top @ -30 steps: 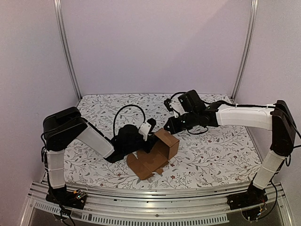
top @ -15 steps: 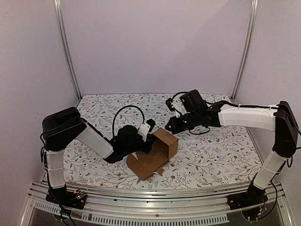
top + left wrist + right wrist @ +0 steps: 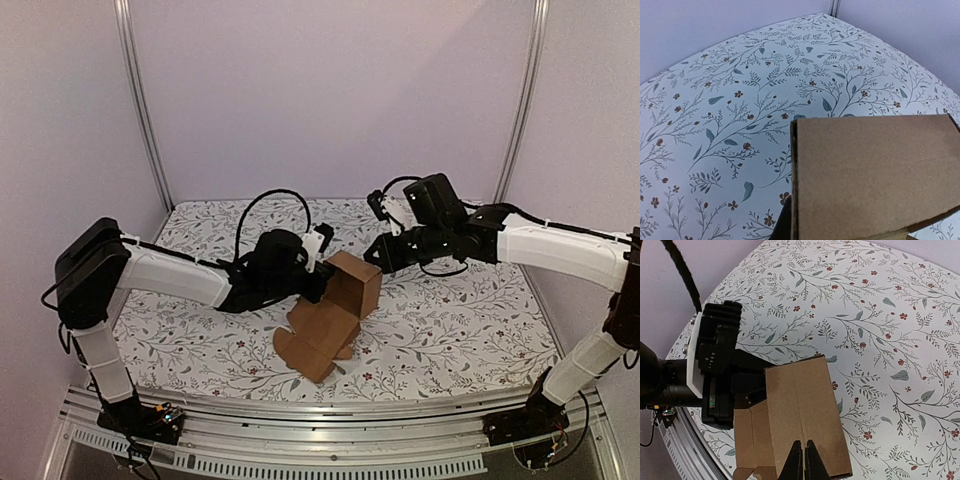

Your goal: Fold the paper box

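– Paper box (image 3: 335, 310): how many are you counting?
– I am counting one, brown cardboard, partly folded. It is sitting near the middle of the flowered table (image 3: 450, 320), its folded end standing up between the grippers and its loose flaps spreading toward the near edge.
– And grippers?
– Two, one per arm, flanking the paper box. The left gripper (image 3: 322, 286) is pinching the box's left wall, jaws drawn narrow on the cardboard. The right gripper (image 3: 803, 460) is hovering at the top panel with its fingertips pressed together, clasping nothing. Whether they are touching the panel I cannot tell.
– Anything sitting inside?
– The box is standing open on its left side. The left fingers are reaching in there, and the part of the interior in view is bare cardboard.
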